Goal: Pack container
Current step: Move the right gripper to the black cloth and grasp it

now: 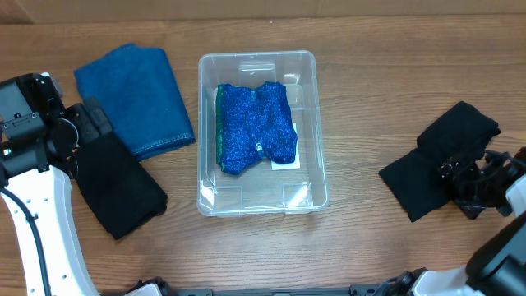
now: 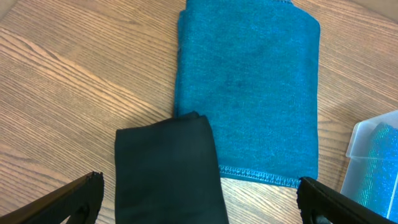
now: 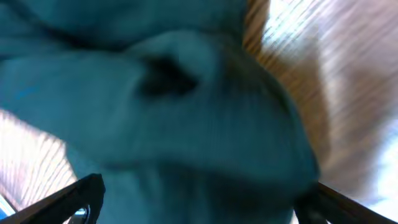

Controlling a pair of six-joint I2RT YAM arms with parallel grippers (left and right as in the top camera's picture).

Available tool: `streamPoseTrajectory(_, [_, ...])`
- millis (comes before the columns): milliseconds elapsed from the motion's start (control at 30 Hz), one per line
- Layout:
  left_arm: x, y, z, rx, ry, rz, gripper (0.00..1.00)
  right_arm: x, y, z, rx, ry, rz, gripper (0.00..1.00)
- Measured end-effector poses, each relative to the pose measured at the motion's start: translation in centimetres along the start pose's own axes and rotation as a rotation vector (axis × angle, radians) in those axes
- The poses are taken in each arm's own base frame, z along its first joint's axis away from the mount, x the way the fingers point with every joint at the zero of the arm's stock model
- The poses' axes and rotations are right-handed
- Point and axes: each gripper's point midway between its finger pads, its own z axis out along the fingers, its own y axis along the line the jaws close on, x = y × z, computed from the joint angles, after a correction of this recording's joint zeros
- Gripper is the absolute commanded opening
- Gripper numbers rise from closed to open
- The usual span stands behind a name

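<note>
The clear container (image 1: 256, 56) stands mid-table with a sparkly blue cloth (image 1: 255, 127) folded inside, over a white label (image 1: 288, 163). Its corner shows in the left wrist view (image 2: 373, 162). My left gripper (image 1: 90, 123) is open and hovers over the far end of a folded black cloth (image 1: 119, 189); the cloth lies between the spread fingers (image 2: 199, 199) in the left wrist view (image 2: 168, 168). My right gripper (image 1: 468, 185) is down on a second black cloth (image 1: 444, 160). Its fingers (image 3: 202, 196) are spread wide around the blurred, bluish-looking cloth (image 3: 186, 106).
A folded teal towel (image 1: 136, 99) lies left of the container, touching the left black cloth; it also shows in the left wrist view (image 2: 249, 87). Bare wood lies between the container and the right cloth.
</note>
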Motion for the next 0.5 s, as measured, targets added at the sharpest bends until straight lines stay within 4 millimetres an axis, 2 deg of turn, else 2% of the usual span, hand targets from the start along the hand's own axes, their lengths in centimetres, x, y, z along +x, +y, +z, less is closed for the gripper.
streamPoseTrajectory(100, [0.2, 0.0, 0.0, -0.001, 0.008, 0.000, 1.00, -0.8, 0.7, 0.3, -0.046, -0.007, -0.009, 0.96])
streamPoseTrajectory(200, [0.2, 0.0, 0.0, -0.001, 0.007, 0.000, 1.00, -1.0, 1.5, 0.6, -0.094, 0.003, -0.019, 0.81])
streamPoseTrajectory(300, [0.2, 0.0, 0.0, -0.001, 0.007, 0.000, 1.00, -0.6, 2.2, 1.2, -0.126, 0.028, -0.028, 0.47])
streamPoseTrajectory(400, [0.2, 0.0, 0.0, -0.001, 0.007, 0.000, 1.00, 0.8, 2.9, 2.3, -0.144, 0.086, -0.041, 0.21])
streamPoseTrajectory(500, [0.2, 0.0, 0.0, -0.001, 0.007, 0.000, 1.00, 1.8, 3.7, 2.6, -0.184, 0.125, -0.036, 0.09])
